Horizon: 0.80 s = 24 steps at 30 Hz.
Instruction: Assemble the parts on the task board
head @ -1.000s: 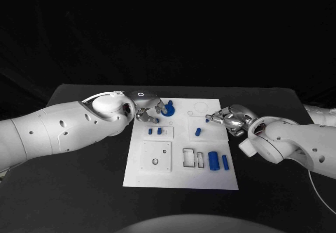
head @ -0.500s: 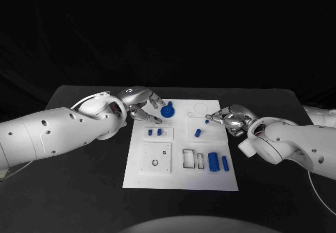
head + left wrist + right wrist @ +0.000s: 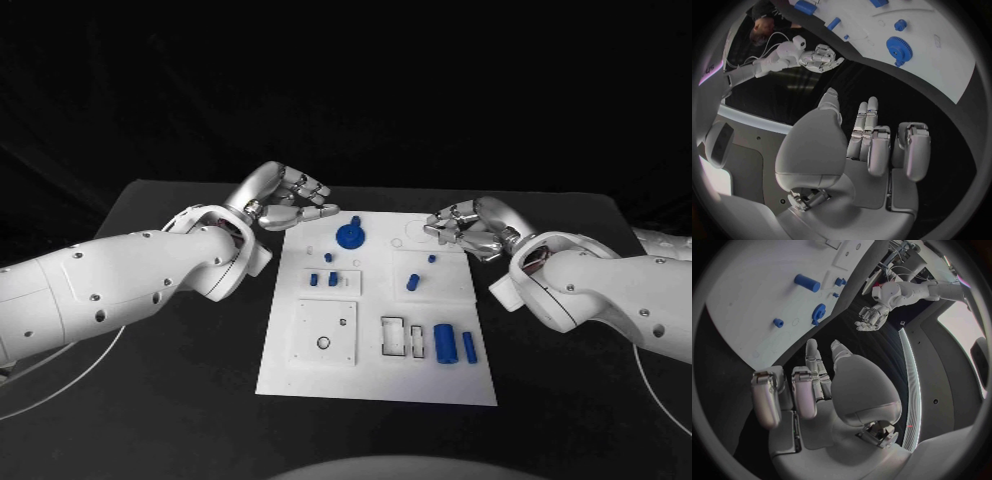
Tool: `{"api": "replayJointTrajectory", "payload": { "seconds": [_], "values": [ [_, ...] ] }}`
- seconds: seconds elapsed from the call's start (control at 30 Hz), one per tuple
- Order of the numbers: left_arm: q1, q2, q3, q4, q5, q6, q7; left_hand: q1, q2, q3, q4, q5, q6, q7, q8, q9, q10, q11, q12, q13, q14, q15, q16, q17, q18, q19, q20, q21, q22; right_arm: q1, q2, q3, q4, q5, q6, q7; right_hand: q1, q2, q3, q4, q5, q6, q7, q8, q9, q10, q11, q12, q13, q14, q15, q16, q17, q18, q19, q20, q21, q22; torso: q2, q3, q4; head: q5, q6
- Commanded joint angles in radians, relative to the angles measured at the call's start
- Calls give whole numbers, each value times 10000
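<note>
The white task board (image 3: 375,375) lies in the middle of the table. A blue gear (image 3: 351,236) sits at its far end, also seen in the left wrist view (image 3: 897,47). My left hand (image 3: 289,195) hovers beyond the board's far left corner, fingers apart and loosely bent (image 3: 870,145), holding nothing. My right hand (image 3: 469,225) hangs over the far right corner, its palm (image 3: 811,385) empty. A small blue piece (image 3: 431,258) lies on the board just in front of it. Two small pegs (image 3: 323,279) and another peg (image 3: 414,282) stand mid-board.
Two larger blue cylinders (image 3: 454,344) lie at the board's near right beside rectangular slots (image 3: 392,336). A square panel with holes (image 3: 326,328) sits at near left. Black table (image 3: 159,380) surrounds the board on every side.
My left hand let go of the blue gear and rose away past the board's far left corner. My right hand moved slightly toward the far right corner. The camera shifted a little.
</note>
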State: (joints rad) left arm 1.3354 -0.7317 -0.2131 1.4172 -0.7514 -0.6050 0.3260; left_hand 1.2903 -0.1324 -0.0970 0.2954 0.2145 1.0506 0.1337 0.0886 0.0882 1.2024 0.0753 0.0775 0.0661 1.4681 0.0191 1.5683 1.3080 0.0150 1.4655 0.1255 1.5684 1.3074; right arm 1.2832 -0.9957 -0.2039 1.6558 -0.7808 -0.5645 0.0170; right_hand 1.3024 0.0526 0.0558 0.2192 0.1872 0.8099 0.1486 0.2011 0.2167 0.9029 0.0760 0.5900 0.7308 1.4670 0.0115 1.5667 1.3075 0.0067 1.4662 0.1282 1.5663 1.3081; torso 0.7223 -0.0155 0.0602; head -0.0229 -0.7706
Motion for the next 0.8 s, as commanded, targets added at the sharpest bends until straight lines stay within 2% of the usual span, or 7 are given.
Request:
{"api": "replayJointTrajectory", "payload": {
  "seconds": [0.03, 0.07, 0.17, 0.27, 0.4, 0.7, 0.8],
  "values": [
    [-150, -96, -4, 224, 2605, -857, 1439, 17, 168, -28, 0, 67, 33, 42, -49, 1, -62, 73, -82, -16, 1027, -8, 25, 2628, -150, 1053, -47, 24, 2634, 54, 66, 0, -169, -1908, -135, 164, 348, -91, 136, -85, -332, 296, 24, -31, -34, -152, 180, -1356, -1350, 1038, 205, 41, 2633, -67, 1046, 86, 45, 2627, 59, -36, 77, -174, 55],
    [-198, -141, -5, 294, 2790, -874, 1536, 32, 200, -20, -2, 75, 23, 50, -69, -5, -72, 79, -89, -16, 1027, -1, 25, 2628, -150, 1053, -42, 24, 2634, 69, 86, 1, -226, -2164, -114, 102, 431, -154, 161, -81, -438, 356, 74, -139, -88, 65, 265, -1817, -1975, 1038, 332, 41, 2633, -67, 1046, 163, 45, 2627, 63, -45, 78, -202, 50],
    [-315, -254, -6, 467, 3148, -846, 1683, 189, 420, 45, -22, 62, -120, 63, -208, -59, 234, 55, 44, 45, 1027, -8, 25, 2628, -150, 1053, -26, 24, 2634, 102, 115, 2, -362, -3003, -35, -155, 753, -183, 300, -174, -861, 617, 31, -352, -190, 314, 421, -2744, -3236, 1038, 451, 41, 2633, -67, 1046, 344, 45, 2627, 91, -60, 83, -330, 83],
    [-414, -321, -8, 581, 3387, -817, 1752, 249, 470, 38, -24, 59, -234, 81, -257, -93, 287, 62, 44, 44, 1027, -9, 25, 2628, -150, 1053, -25, 24, 2634, 119, 104, 3, -440, -3896, 48, -443, 980, -271, 337, -260, -1103, 862, -37, -556, -294, 543, 510, -3317, -4176, 1038, 526, 41, 2633, -67, 1046, 440, 45, 2627, 107, -72, 111, -486, 120],
    [-496, -419, -9, 708, 3585, -816, 1787, 346, 585, 45, -31, 51, -293, 69, -252, -114, 490, 32, 113, 78, 1027, -26, 25, 2628, -150, 1053, -29, 24, 2634, 129, 78, 6, -447, -4944, 155, -776, 1199, -302, 401, -308, -1213, 1169, -58, -776, -453, 1033, 476, -3704, -5022, 1038, 516, 41, 2633, -67, 1046, 452, 45, 2627, 115, -83, 87, -632, 128],
    [-547, -658, -10, 902, 3723, -856, 1772, 408, 646, 22, -31, 47, -357, 79, -255, -134, 473, 42, 70, 67, 1027, -26, 25, 2628, -150, 1053, -34, 24, 2634, 135, -56, 8, -197, -6737, 799, -1444, 1350, -473, 394, -277, -1340, 1284, -294, -1138, -715, 1788, 387, -4075, -5855, 1038, 434, 41, 2633, -67, 1046, 378, 45, 2627, 96, -59, 77, -1017, 109],
    [-550, -699, -11, 911, 3755, -832, 1724, 450, 682, 6, -33, 47, -427, 100, -264, -151, 422, 60, 24, 56, 1027, -13, 25, 2628, -150, 1053, -30, 24, 2634, 133, -97, 9, -109, -6967, 1026, -1637, 1391, -478, 417, -256, -1334, 1491, -199, -1140, -761, 1993, 353, -4187, -6058, 1038, 390, 41, 2633, -67, 1046, 353, 45, 2627, 86, -54, 76, -1071, 63]
  ]
}}
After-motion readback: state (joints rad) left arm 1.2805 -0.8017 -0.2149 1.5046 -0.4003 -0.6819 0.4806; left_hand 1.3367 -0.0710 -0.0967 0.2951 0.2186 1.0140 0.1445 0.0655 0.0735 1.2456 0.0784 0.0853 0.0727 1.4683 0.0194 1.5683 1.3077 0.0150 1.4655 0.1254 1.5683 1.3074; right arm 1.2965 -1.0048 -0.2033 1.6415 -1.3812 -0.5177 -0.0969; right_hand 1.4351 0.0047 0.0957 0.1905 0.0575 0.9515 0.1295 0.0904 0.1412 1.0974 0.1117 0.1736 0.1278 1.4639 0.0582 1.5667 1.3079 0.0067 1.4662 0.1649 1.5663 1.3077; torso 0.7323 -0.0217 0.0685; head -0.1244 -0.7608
